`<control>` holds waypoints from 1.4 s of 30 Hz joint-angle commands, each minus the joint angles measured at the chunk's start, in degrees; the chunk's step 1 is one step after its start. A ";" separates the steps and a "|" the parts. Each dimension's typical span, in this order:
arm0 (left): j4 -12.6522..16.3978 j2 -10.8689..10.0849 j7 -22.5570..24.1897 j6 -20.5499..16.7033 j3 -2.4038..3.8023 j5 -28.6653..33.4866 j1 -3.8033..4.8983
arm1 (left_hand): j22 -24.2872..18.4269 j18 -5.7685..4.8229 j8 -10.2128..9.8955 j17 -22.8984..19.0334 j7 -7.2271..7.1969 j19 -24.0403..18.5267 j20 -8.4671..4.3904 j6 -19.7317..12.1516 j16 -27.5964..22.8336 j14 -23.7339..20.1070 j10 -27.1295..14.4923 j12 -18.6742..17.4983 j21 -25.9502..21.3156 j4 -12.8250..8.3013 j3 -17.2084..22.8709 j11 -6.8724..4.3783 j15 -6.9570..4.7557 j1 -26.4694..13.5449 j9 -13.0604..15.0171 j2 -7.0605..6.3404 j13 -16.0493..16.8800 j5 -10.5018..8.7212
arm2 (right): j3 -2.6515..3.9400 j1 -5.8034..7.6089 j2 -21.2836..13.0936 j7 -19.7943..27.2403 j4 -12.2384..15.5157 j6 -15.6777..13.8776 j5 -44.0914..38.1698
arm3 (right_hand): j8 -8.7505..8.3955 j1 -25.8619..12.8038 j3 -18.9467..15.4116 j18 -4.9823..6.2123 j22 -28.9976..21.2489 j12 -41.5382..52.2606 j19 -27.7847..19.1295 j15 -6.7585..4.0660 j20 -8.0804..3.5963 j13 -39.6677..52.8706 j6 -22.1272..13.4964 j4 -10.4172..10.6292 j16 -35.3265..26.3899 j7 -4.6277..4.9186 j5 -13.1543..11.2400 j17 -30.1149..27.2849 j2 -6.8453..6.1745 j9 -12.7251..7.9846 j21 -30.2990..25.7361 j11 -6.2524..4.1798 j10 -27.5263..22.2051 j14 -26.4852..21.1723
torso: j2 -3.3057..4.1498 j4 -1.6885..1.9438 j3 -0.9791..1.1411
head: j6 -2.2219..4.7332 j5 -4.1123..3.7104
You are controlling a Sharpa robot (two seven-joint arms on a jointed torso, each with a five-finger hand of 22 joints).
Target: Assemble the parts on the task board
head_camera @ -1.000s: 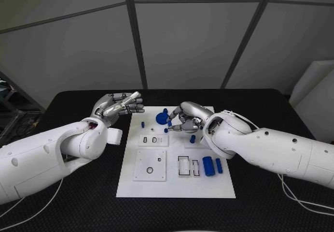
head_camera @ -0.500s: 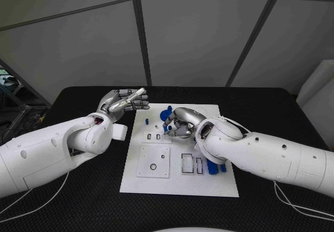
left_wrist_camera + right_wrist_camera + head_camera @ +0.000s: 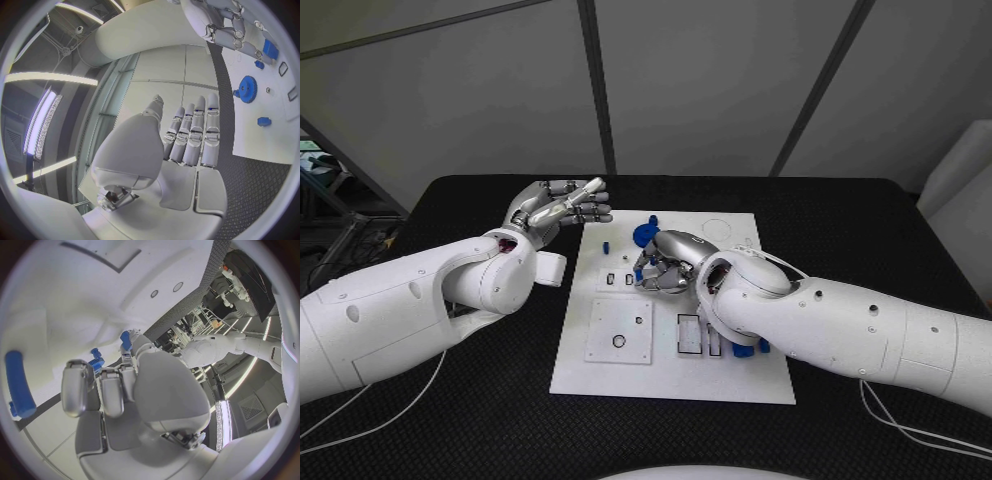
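Right hand [image 3: 669, 268] shifted left, pinching upright blue part [image 3: 651, 262]

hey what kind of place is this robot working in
Probably a robotics lab or test cell. A white task board with small blue parts, such as a blue gear, lies on a black table, grey panel walls close in behind it, and strip ceiling lights hang overhead.

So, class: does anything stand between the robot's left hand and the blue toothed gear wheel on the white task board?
Nothing visible does. The left hand is raised beside the white task board; the blue toothed gear wheel lies uncovered. The right hand sits just nearer the robot, off that line.
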 commanded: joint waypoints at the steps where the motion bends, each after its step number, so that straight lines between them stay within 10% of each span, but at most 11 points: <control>1: 0.07 0.11 0.24 0.58 0.04 -0.40 0.13 | -0.05 -0.62 -0.20 0.08 0.11 0.16 0.21 -0.20 -0.29 0.01 -0.31 -0.31 -0.37 -0.31 -0.08 -0.04 0.35 0.07 -0.04 0.59 -0.05 -0.05 | -0.07 0.06 0.29 -0.67 -0.27 0.95 -0.89 | 0.23 -0.29 0.24 0.54 -0.04 -0.18 -0.10 -0.48 -0.44 5.18 0.57 0.04 0.04 -0.22 0.30 10.29 -0.35 0.05 -0.12 -0.27 -0.16 4.91 | 0.02 -0.07 0.01 | -0.04 0.03; 42: 0.15 0.09 -0.15 0.88 0.04 -0.40 0.13 | -0.07 -0.62 -0.24 0.12 0.13 0.17 0.21 -0.24 -0.33 0.02 -0.36 -0.34 -0.39 -0.36 -0.07 -0.03 0.36 0.09 -0.05 0.60 -0.05 -0.05 | -0.18 -0.05 1.25 -1.95 -1.82 4.24 -1.62 | -1.93 -2.19 1.01 0.62 -0.50 -1.29 -0.38 0.46 0.27 4.24 -3.13 -0.31 -0.04 1.27 -0.12 10.23 -2.74 -0.77 -0.50 0.96 -1.16 4.90 | 0.02 -0.03 0.01 | -0.44 0.12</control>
